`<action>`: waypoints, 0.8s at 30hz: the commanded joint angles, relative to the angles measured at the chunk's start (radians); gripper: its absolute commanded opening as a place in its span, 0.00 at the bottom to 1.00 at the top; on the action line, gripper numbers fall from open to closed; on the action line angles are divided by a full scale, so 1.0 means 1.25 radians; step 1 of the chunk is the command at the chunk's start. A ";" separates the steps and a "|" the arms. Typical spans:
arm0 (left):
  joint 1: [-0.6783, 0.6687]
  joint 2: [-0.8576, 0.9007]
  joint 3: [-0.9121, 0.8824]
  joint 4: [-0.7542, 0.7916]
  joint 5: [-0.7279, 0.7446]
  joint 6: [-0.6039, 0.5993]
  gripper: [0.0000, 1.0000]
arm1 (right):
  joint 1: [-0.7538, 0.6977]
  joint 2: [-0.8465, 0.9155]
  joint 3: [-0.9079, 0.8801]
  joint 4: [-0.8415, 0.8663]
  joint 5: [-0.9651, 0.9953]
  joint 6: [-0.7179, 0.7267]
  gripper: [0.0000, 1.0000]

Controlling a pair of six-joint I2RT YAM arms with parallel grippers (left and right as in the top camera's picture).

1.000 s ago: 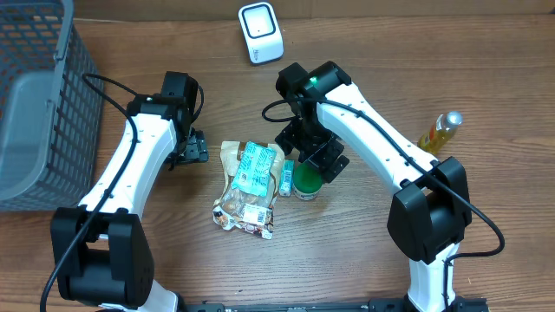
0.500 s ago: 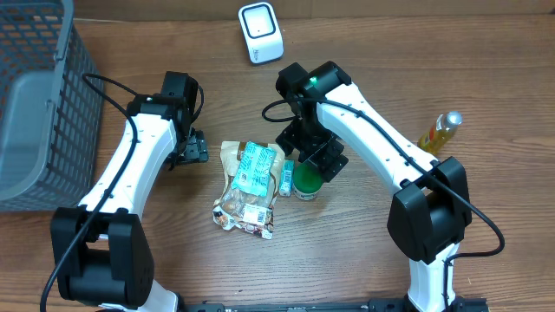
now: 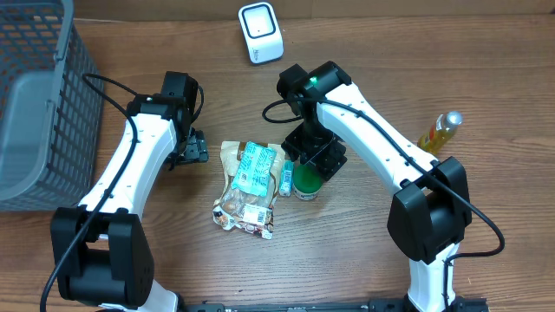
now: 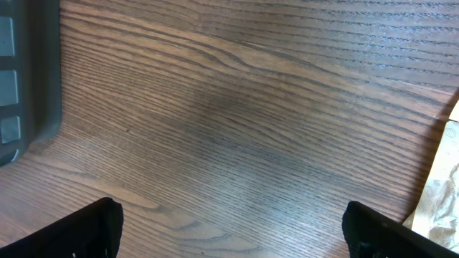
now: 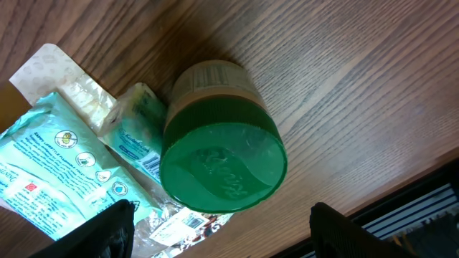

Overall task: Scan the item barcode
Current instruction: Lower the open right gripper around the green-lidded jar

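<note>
Now the green-lidded jar (image 5: 222, 168) stands upright, lid facing up

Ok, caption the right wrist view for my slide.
Green-lidded jar standing on the wooden table, teal packets lying beside it.

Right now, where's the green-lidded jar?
Overhead view: the green-lidded jar stands upright near the middle of the table, just right of the snack packets, with the right gripper directly over it.
</note>
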 commanded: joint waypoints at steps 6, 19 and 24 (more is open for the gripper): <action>0.002 -0.015 0.014 0.001 -0.011 -0.011 1.00 | 0.001 -0.002 -0.002 -0.001 0.014 0.001 0.74; 0.002 -0.015 0.014 0.001 -0.011 -0.011 1.00 | 0.021 -0.002 -0.003 -0.001 0.043 0.001 0.75; 0.002 -0.015 0.014 0.001 -0.011 -0.011 1.00 | 0.037 -0.002 -0.003 -0.002 0.044 0.000 0.75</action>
